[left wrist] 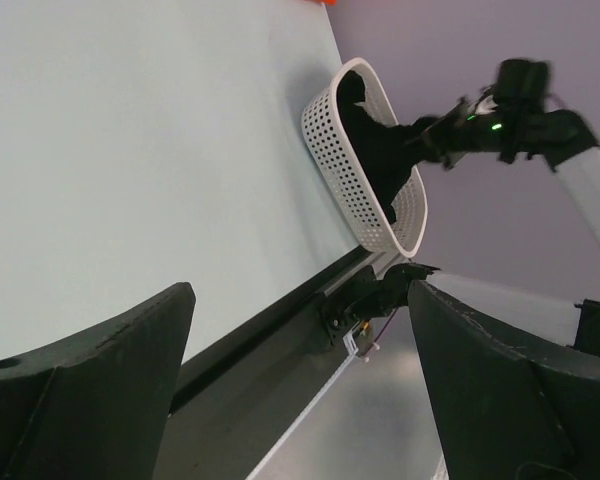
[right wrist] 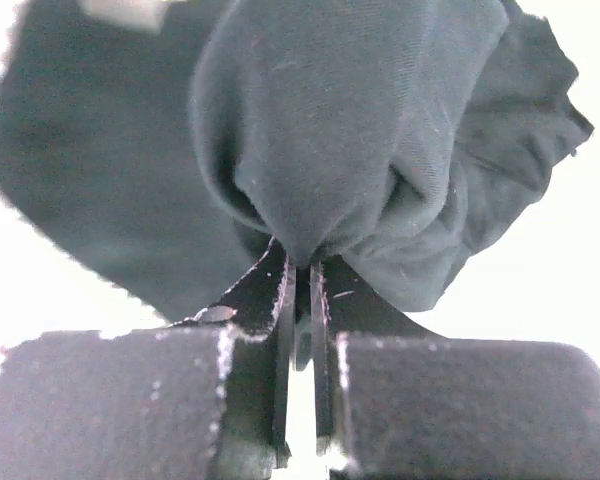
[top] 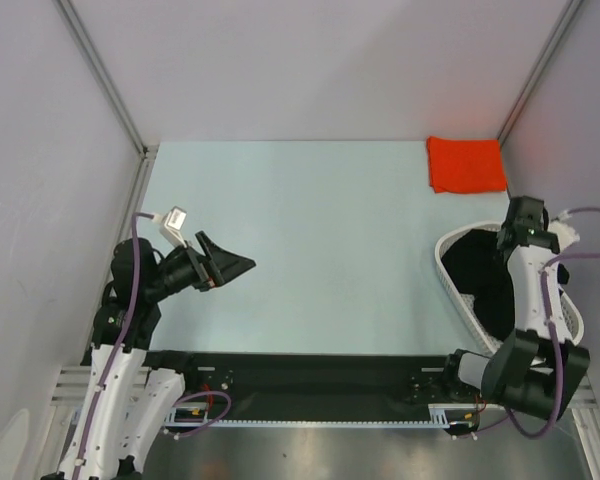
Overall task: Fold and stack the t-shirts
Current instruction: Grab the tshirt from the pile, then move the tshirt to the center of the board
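Right side: the right gripper [right wrist: 300, 278] has its fingers pressed almost together, pinching a gathered ridge of the black shirt [right wrist: 330, 120] at their very tips. The cloth bulges just beyond the fingertips and sags to both sides of them.
Why that hold: a bunched fold gives two narrow fingers something to bite. I judge it as the grip for hauling the shirt up and out.
Shirt in hand: crumpled inside the basket [top: 448, 262], under and around the right fingers. It is not yet on the table [top: 310, 220] and not yet folded.
Container: white mesh, at the right edge of the table, its walls around the right fingers. It is well apart from the left fingers, which point roughly toward it.
Shirt done: the orange shirt [top: 466, 164] lies as a neat flat rectangle at the far right corner, beyond the right fingers and apart from the basket. It is likely parked there as the base of the stack, away from the working area.
Left side: the left gripper [top: 227, 265] has its fingers spread wide with nothing between them. It is held over the left part of the table, well apart from both shirts.
Why it hangs there: the stretch of table between the two pairs of fingers looks like the place to lay the black shirt flat. Open fingers there could take a second edge.
Stage: one shirt folded, the other at pick-up.
Risk: the pinch holds little cloth. A large shirt may slip free or snag the rim and drag the basket.
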{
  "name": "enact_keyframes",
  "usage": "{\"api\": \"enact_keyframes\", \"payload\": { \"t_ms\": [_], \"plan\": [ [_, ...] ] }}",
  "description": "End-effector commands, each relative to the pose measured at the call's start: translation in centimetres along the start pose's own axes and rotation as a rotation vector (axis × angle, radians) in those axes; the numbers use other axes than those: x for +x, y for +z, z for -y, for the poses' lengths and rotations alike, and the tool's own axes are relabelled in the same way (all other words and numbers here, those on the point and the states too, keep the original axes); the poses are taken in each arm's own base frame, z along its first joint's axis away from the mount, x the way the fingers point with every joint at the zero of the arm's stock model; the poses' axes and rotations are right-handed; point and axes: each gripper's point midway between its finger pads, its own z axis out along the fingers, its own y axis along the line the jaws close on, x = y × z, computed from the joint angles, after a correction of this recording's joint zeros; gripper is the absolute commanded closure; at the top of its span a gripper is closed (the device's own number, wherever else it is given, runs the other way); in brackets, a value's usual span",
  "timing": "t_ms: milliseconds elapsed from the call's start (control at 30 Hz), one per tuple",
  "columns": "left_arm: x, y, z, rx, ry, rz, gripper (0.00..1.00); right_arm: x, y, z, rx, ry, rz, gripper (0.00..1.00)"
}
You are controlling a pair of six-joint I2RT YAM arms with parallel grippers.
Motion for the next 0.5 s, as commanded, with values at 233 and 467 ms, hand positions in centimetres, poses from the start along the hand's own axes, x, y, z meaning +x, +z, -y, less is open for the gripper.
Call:
{"api": "enact_keyframes", "payload": {
  "t_ms": [233, 467],
  "plan": [
    [2.8, -1.3, -0.8, -0.022, -0.121, -0.010, 0.08, -9.0, -36.0, -9.2, -0.995, -0.024, 0.385, 1.00],
    [2.1, -1.9, 0.0, -0.015, -0.103, 0.039, 0.08, -3.0, -52.8, -10.7, -1.650, -0.228, 0.252, 1.00]
  ]
}}
